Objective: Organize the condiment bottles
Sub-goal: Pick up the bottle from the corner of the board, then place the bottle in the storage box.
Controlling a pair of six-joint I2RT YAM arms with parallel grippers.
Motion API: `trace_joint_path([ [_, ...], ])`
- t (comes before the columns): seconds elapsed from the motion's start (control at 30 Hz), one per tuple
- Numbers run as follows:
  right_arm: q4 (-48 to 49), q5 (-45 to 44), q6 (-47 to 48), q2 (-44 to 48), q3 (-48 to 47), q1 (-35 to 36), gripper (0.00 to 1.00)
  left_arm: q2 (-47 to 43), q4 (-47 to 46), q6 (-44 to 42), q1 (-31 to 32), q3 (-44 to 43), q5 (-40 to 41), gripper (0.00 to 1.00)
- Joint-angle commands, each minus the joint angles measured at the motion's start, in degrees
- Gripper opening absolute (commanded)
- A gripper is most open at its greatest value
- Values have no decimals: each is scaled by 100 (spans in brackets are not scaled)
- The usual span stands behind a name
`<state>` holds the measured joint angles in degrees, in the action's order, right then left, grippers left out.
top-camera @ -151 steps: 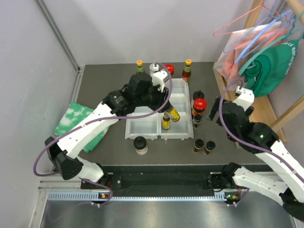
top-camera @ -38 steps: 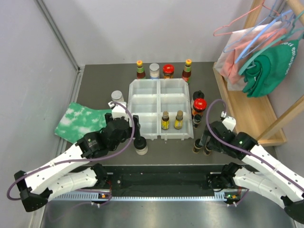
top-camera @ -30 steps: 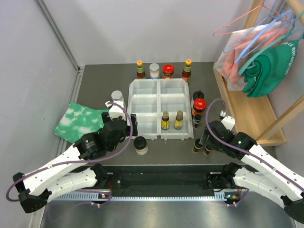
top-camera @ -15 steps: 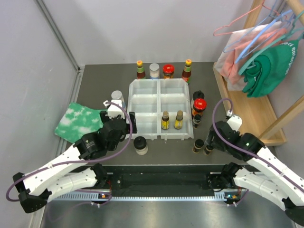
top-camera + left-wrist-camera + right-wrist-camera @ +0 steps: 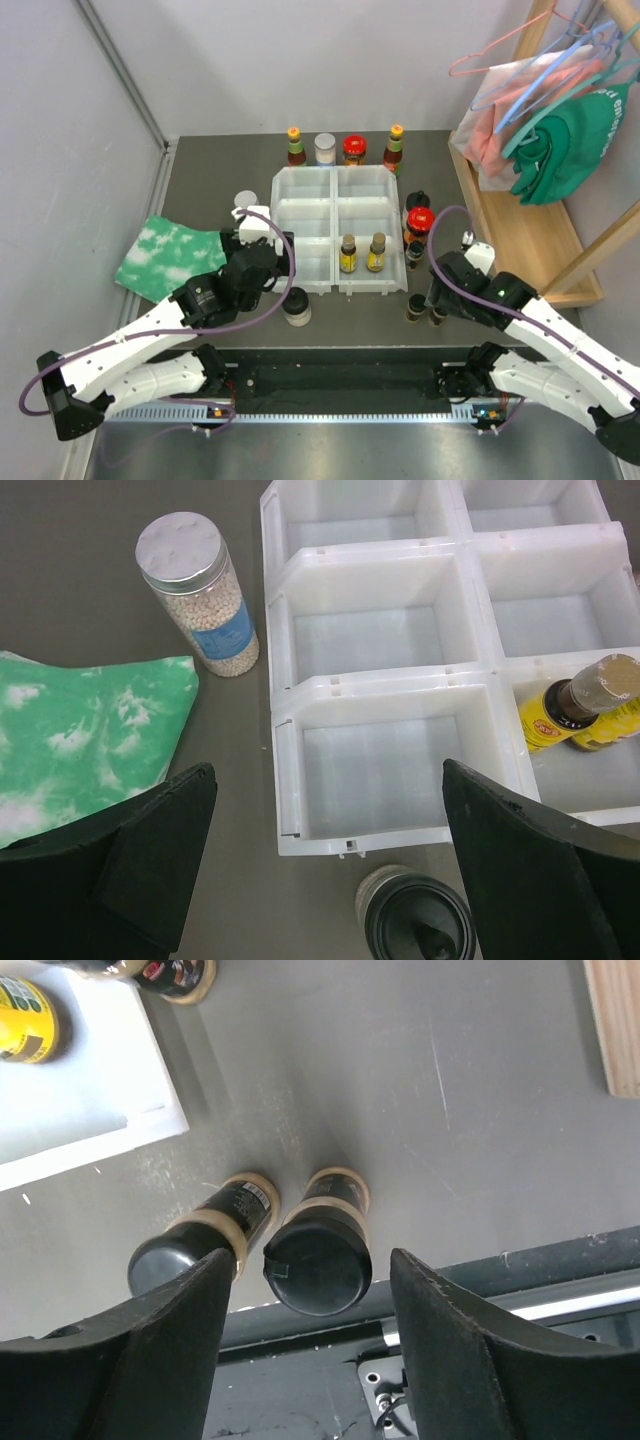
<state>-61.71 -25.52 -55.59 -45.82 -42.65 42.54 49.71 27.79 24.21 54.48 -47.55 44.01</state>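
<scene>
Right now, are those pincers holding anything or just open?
Left pincer: open, holding nothing.
Right pincer: open, holding nothing, over a dark spice jar.

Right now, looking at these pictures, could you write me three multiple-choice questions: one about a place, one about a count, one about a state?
1. Where does the clear jar of pale beads stand?
A) inside the tray
B) behind the tray
C) on the table, left of the tray

2. How many bottles stand inside the tray?
A) two
B) none
C) five

3. How are the right fingers?
A) shut on a jar
B) open
C) out of view

Answers:
1 C: the left wrist view shows it on the table beside the tray's left wall.
2 A: both share the near right compartment.
3 B: they are spread wide, with one small dark jar between them.
</scene>
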Motion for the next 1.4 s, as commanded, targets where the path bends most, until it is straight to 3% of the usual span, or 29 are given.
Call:
trace_joint_path([
  [0.0, 186, 65, -74, -41, 99, -36, 63, 3, -344, -30, 1, 0, 38, 99],
  [0.27, 221, 144, -259, -41, 371, -36, 55, 3, -345, -12, 1, 18, 3, 99],
  [0.37, 151, 74, -312, -58, 398, -44, 46, 29, -345, -4, 1, 0, -15, 99],
  [0.67, -385, -453, -470, -84, -172, -36, 1, 100, -257, 14, 1, -96, -85, 99],
  [0.9, -903, -972, -172, -339, -1217, -44, 0, 12, 472, 269, -7, -518, 73, 99],
  [1.03, -834, -1157, 608, -567, -2140, -36, 0, -58, 666, 391, 1, -597, 344, 99],
  [1.2, 0, -429, 1805, -1120, -3248, -10, 0, 187, 1026, 594, -16, -852, 521, 99],
  [1.37, 142, -559, 2491, -2263, -4520, 912, 0, 284, 1229, 699, -331, -923, 311, 99],
])
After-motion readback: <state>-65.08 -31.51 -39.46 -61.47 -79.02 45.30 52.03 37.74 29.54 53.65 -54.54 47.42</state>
